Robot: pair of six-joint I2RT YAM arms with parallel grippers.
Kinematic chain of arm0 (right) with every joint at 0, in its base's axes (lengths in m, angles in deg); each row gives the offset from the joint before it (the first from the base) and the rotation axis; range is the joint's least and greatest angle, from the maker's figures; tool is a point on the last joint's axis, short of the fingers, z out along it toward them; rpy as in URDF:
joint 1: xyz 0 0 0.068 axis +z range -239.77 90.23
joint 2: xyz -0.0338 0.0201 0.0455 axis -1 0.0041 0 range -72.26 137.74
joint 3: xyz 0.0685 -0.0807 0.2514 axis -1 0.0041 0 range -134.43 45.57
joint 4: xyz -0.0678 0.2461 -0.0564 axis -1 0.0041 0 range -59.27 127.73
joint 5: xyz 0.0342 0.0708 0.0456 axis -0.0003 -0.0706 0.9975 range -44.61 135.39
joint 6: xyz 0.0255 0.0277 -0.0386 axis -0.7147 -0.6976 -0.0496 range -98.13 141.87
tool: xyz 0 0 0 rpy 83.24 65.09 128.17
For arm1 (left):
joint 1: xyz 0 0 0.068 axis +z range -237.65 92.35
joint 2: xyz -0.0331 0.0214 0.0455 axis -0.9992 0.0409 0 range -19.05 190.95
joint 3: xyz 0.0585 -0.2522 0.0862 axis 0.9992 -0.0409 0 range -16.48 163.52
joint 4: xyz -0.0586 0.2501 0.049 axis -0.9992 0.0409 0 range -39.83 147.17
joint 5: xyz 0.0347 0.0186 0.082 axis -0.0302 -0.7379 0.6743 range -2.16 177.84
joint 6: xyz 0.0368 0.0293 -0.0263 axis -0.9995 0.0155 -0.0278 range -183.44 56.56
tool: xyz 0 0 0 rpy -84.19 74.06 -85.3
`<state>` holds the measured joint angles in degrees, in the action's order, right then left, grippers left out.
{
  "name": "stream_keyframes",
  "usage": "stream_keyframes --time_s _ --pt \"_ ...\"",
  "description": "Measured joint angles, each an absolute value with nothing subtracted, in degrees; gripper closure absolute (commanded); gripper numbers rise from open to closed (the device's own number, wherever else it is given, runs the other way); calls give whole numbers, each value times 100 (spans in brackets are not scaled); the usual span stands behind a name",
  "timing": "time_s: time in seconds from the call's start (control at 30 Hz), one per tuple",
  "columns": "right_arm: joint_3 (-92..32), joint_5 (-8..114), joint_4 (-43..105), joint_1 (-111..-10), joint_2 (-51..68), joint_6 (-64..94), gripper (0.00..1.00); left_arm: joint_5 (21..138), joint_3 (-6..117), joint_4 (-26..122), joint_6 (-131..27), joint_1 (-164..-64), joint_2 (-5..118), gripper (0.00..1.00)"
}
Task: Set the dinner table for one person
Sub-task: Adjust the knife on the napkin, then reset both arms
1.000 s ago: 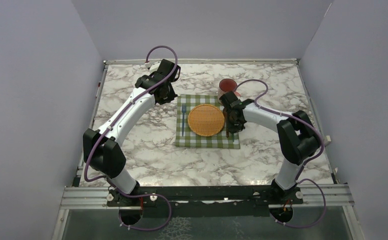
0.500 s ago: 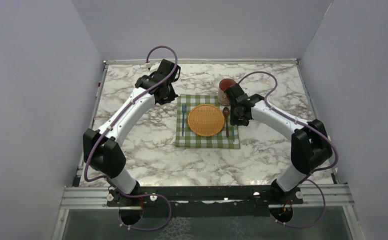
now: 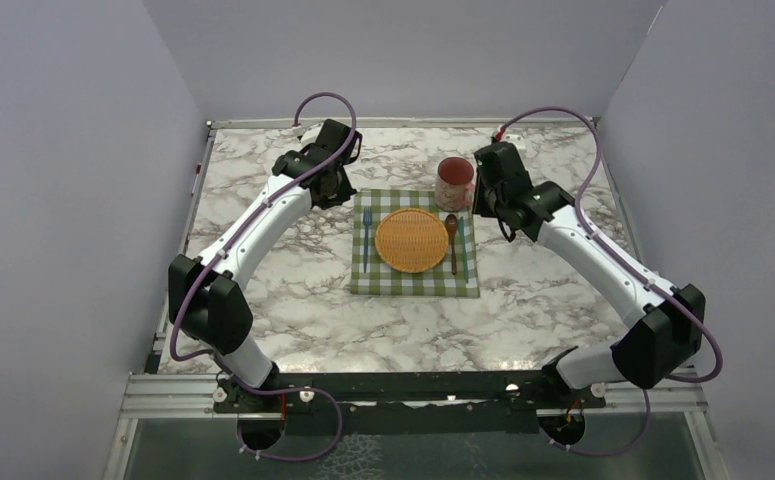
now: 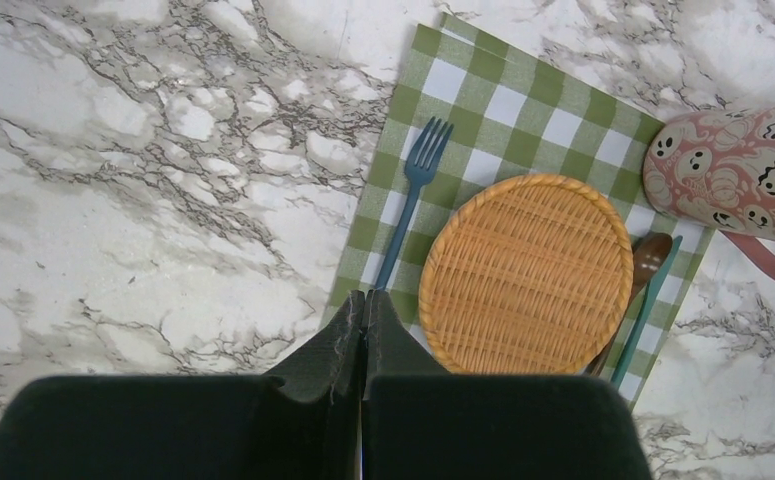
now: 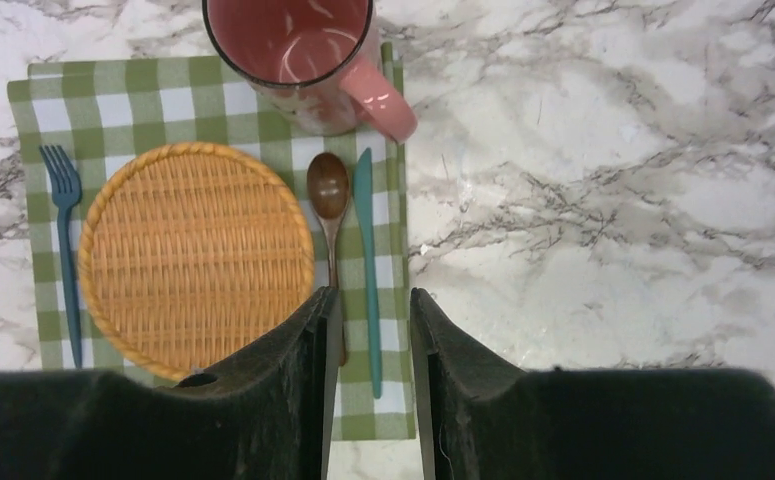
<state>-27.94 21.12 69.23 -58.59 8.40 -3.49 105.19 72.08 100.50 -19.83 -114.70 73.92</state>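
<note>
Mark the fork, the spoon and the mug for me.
fork [image 5: 66, 255]: right wrist view, on its handle.
spoon [image 5: 328, 188]: right wrist view, on its bowl.
mug [image 5: 288, 45]: right wrist view, on its inside.

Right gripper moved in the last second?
Yes, the right gripper went from over the right edge of the checked cloth to farther back, beside the mug.

The left arm [image 3: 263, 218] and the right arm [image 3: 603, 262] each had smooth white link shells set between bulky black joint housings. A thin purple cable [image 3: 324, 96] looped along each from base to wrist. The left pincer [image 4: 363, 305] and the right pincer [image 5: 373, 300] were matte black, with flat, wedge-shaped fingers.
</note>
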Motion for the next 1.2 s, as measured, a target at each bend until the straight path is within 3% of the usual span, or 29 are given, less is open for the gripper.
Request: stream_keyframes --time_s 0.2,0.33,0.37,0.43,0.57,0.6,0.63,0.67,0.7,0.83,1.2 --pt "-2958 1924 6724 -5859 1249 -94 60 10519 7208 9984 -1985 -11470 7403 99" --pt "-3150 1902 6683 -5859 1500 29 58 10516 7208 9888 -2018 -11470 7403 84" --pt "-3258 1893 6676 -5859 1566 55 54 10512 7208 9855 -2035 -11470 7403 79" --pt "-3481 1887 6641 -5859 1682 88 34 10501 7208 9764 -2123 -11470 7403 69" --pt "-3780 1880 6641 -5859 1721 125 31 10543 7208 9593 -2387 -11470 7381 51" --pt "-3876 1882 6639 -5859 1721 136 25 10569 7208 9554 -2457 -11470 7361 48" --pt "-3972 1882 6641 -5859 1721 145 16 10615 7210 9517 -2553 -11470 7333 33" --pt "-4068 1884 6648 -5859 1721 153 10 10685 7216 9479 -2697 -11470 7294 13" --pt "-4182 1882 6663 -5859 1723 180 7 10770 7262 9462 -2896 -11470 7263 3" --pt "-4584 1884 6796 -5859 1765 212 0 11045 7542 9311 -3364 -11470 7213 1" --pt "-4490 1880 7314 -5859 1678 -67 0 11279 7654 9136 -4039 -11470 7180 1"
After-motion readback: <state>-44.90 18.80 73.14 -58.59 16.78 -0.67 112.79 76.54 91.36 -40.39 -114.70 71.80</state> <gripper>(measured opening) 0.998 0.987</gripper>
